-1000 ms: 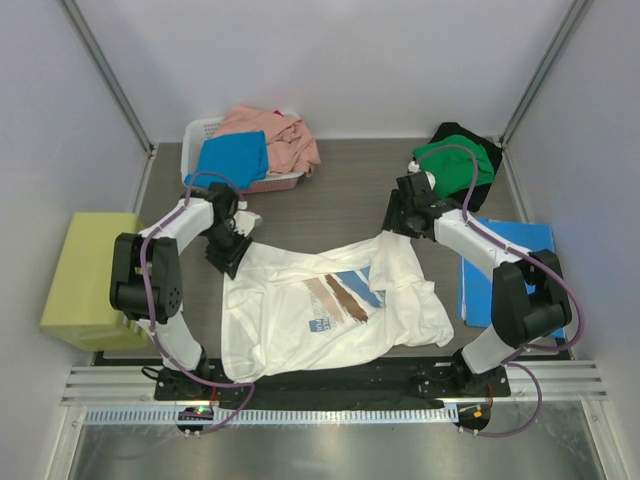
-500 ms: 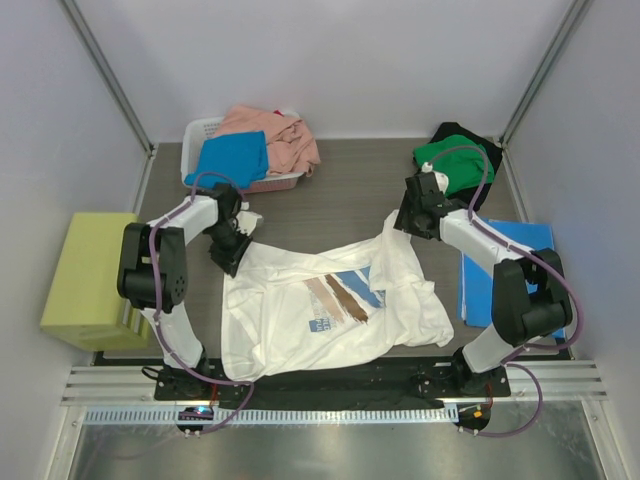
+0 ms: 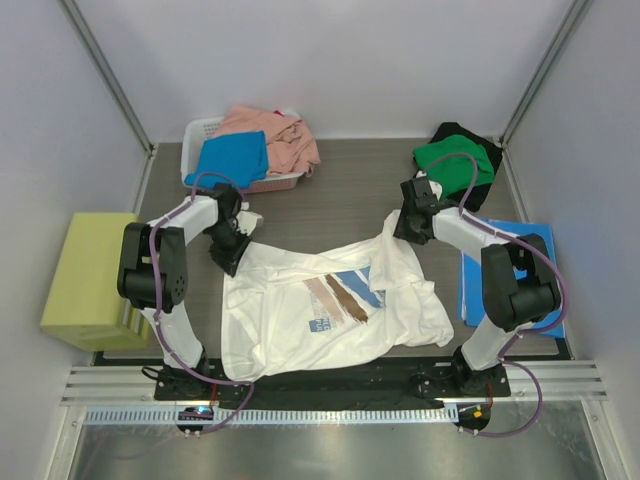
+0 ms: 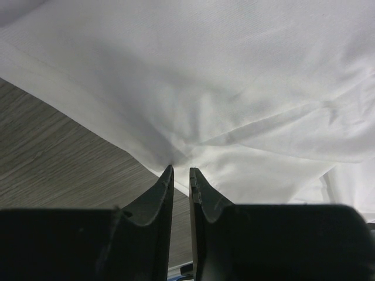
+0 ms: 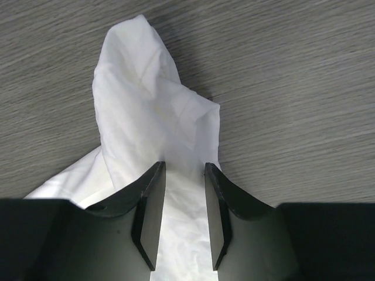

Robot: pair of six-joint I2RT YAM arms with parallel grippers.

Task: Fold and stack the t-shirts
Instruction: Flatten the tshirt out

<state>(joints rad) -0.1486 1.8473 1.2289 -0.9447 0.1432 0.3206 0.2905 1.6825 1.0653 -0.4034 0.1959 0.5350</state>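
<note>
Since a second ago: your left elbow has swung in toward the bench and the left jaws have narrowed. The right wrist has nudged down and slightly to the right, and its jaws have come in a bit too.

Left end effector (image 4: 180, 171): clenched to a thin slit. The white t-shirt (image 3: 300, 320) has its edge pinched at the tips, with creases fanning out from that spot. That's the shirt's far-left corner.

Right end effector (image 5: 183, 167): the fingers straddle a bunched sleeve of the same shirt at its far-right corner. There's cloth between the pads, but you can't tell whether they're biting or just around it.

The shirt lies rumpled and spread on the bench (image 3: 340, 200) between the two arms, with the blue-and-brown print facing up.

Far left: white basket (image 3: 195, 135) holding the blue t-shirt (image 3: 235, 158) and the salmon t-shirt (image 3: 280, 135). Far right corner: green t-shirt (image 3: 455, 165) lying on the black t-shirt (image 3: 455, 132). A blue folder (image 3: 525, 233) lies flat under your right arm. A yellow-green block (image 3: 85, 275) sits off the bench's left edge.
</note>
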